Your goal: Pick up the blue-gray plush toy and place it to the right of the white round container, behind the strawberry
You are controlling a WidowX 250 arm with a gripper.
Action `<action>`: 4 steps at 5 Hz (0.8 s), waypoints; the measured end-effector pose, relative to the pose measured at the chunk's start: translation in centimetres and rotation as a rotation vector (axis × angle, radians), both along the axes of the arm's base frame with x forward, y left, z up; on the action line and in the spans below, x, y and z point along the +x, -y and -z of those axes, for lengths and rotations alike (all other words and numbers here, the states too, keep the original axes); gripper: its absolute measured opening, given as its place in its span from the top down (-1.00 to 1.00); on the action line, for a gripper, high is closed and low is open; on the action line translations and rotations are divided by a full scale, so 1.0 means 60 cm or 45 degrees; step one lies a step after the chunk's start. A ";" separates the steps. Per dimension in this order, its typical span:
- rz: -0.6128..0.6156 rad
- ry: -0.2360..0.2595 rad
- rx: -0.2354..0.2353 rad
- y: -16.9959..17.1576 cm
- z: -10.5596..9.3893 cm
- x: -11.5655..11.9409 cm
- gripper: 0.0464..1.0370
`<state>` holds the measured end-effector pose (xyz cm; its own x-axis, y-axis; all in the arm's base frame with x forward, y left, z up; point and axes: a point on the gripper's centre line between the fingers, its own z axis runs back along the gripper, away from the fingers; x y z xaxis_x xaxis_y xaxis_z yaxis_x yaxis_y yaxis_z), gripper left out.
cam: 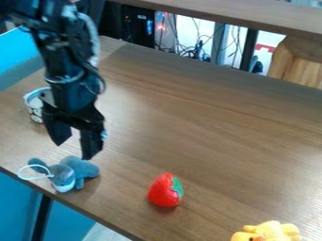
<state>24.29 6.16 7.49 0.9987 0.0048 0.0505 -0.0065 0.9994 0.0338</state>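
Note:
The black gripper (pixel 75 149) hangs at the left of the table, its two fingers spread apart with nothing between them. Just below its fingertips lies a small grey-blue plush animal (pixel 74 170) with a white loop of string, near the table's left front edge. A red strawberry (pixel 162 190) with a green leaf patch sits to the right of the plush, lower in the view. At the bottom right is a yellow plush toy (pixel 270 231), partly cut off by the view's edge.
A white cup (pixel 35 104) with printed figures stands behind the gripper at the left. The wooden table (pixel 207 122) has its front edge running from the left down to the bottom. A raised wooden shelf (pixel 252 18) spans the back, with cables beneath.

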 end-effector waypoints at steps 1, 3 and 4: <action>-0.084 -0.034 0.194 -0.009 0.013 -0.003 -0.93; -0.117 -0.189 0.304 -0.026 0.054 -0.021 -0.93; -0.061 -0.263 0.251 -0.018 0.082 -0.026 -0.93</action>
<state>22.72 7.21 2.58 0.9868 0.0622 -0.1493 -0.0261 0.9722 0.2328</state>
